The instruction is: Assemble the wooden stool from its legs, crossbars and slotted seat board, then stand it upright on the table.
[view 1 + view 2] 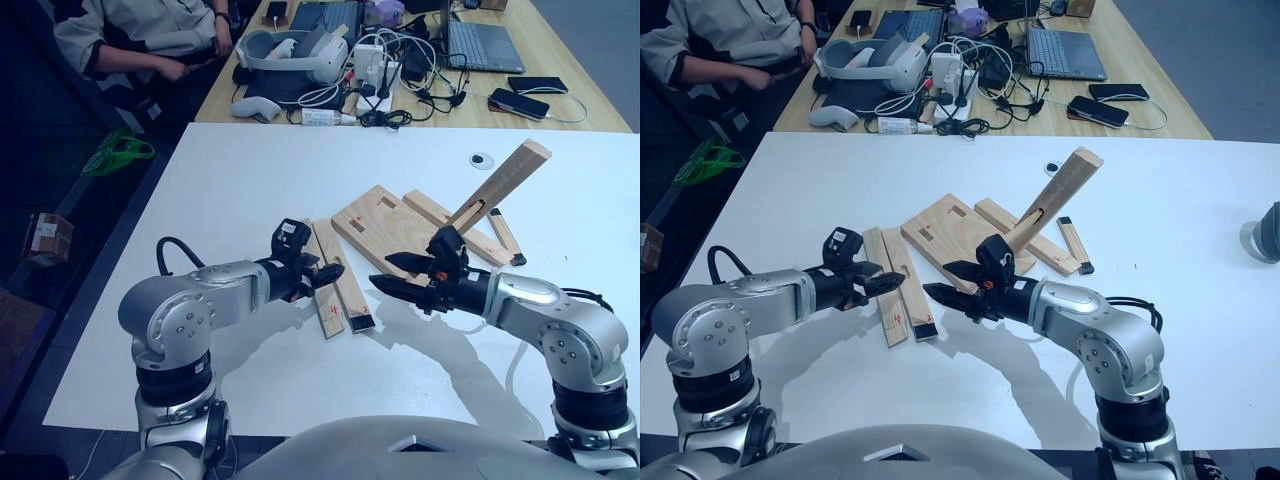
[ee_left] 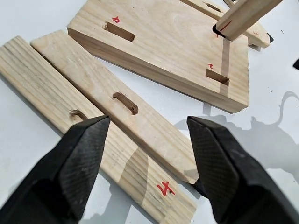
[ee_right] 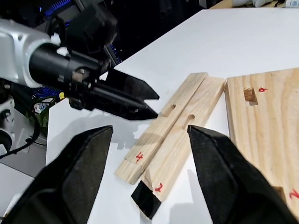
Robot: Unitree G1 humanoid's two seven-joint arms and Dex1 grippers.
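Behind my white desk I see a wooden desk carrying a white headset, a grey controller, a tangle of cables, an open laptop and a dark phone. A small round disc lies near the white desk's far edge. On the floor to the left I make out a green item and a cardboard box.

Place: lab or office | cues — laptop, VR headset, tangled cables on wooden desk
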